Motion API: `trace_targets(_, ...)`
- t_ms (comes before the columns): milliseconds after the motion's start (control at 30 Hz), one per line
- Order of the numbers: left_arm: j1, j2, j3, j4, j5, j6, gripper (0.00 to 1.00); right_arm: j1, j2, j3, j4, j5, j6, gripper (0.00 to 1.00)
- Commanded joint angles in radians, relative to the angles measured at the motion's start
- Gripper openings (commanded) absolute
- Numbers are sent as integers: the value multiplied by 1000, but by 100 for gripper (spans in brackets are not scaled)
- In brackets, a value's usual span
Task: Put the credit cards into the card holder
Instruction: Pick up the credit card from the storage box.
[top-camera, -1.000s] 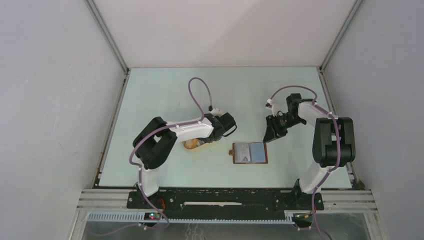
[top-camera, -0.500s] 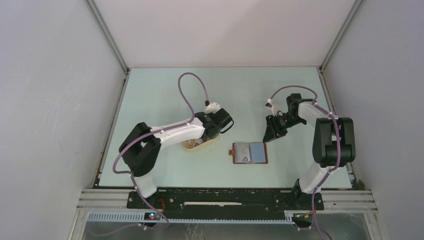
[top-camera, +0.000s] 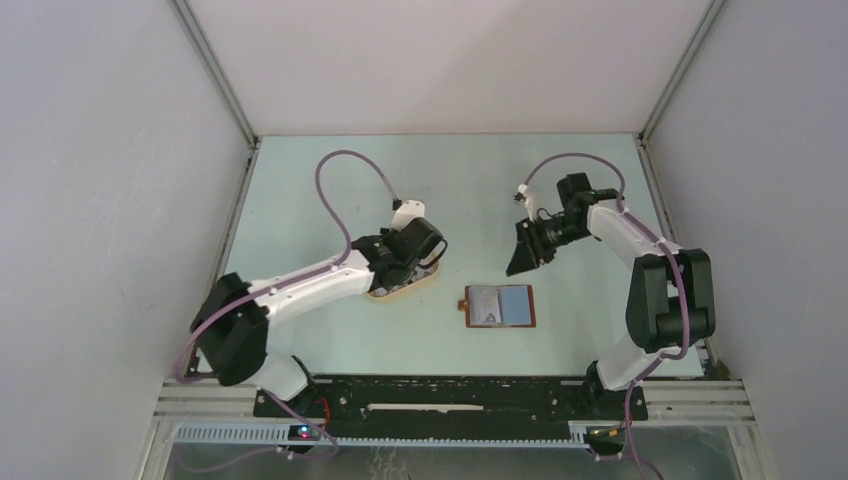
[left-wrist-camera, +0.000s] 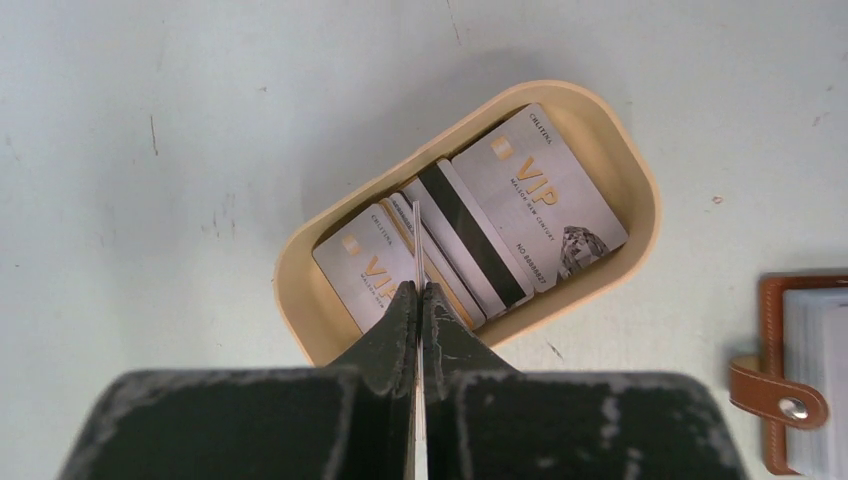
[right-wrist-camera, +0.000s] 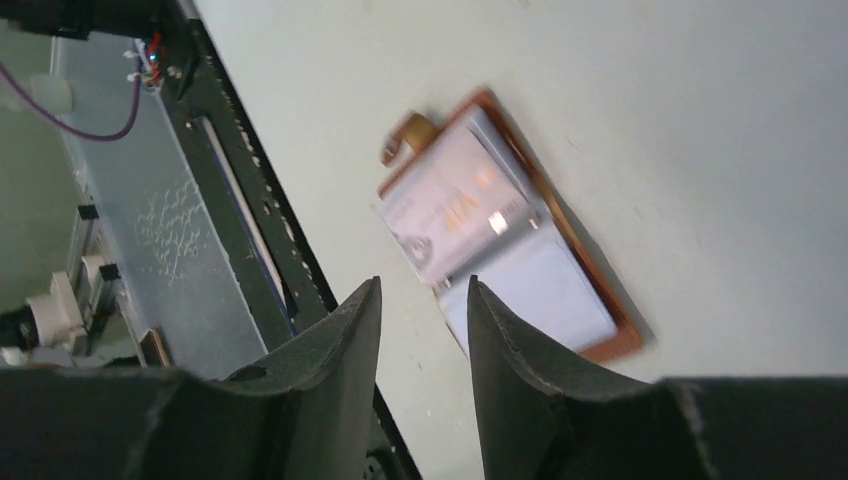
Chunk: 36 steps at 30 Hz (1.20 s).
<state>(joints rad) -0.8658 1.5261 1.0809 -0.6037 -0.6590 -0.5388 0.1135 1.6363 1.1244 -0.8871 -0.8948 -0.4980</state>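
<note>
Starting from its base at the near edge, the left arm has risen a little above the pale table. Its left gripper has just pinched shut on the held card, which stands edge-on between the fingers above the cream tray. We judge the pick made, with the handover to the right gripper next. Farther out, the right gripper has swung up and back from the holder, jaws partly apart and empty.

The card holder lies open and flat near the table's front, just right of the tray. It is reddish-brown leather with greyish pockets and a snap strap on its left. One pocket seems to show a pale card already. The remaining credit cards lie overlapped in the tray, silvery with gold "VIP" lettering, one turned to show its dark stripe.
</note>
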Motion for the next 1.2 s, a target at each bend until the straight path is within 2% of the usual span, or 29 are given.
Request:
trace_targets(0,45,-159,-110,143,72,26,0,115,-38,98,34,-102,-31,46)
trace_targets(133,123,-337,-295,352,235,35,0,226,12,176,80,-135,5,50)
trace_targets(233,192,-487,-452,511,347,31,0,290,61,220,171,-160,106,55)
trace_targets(333,276,-592,-552,626,452,24,0,337,109,256,285,-179,221,62)
trace_targets(467,349,-673,-648,769,566,5,0,386,196,325,389,-202,353,65)
trace_targets(600,391,-691,-705,913,695,-35,0,427,271,393,485,-200,473,67)
trace_targets(867,472,-682,-772,1098,866,-102,0,446,399,516,474,-214,548,68)
trace_targets(1167,541,-633,-815,1276,995,-221,0,451,458,593,409,-282,525,70)
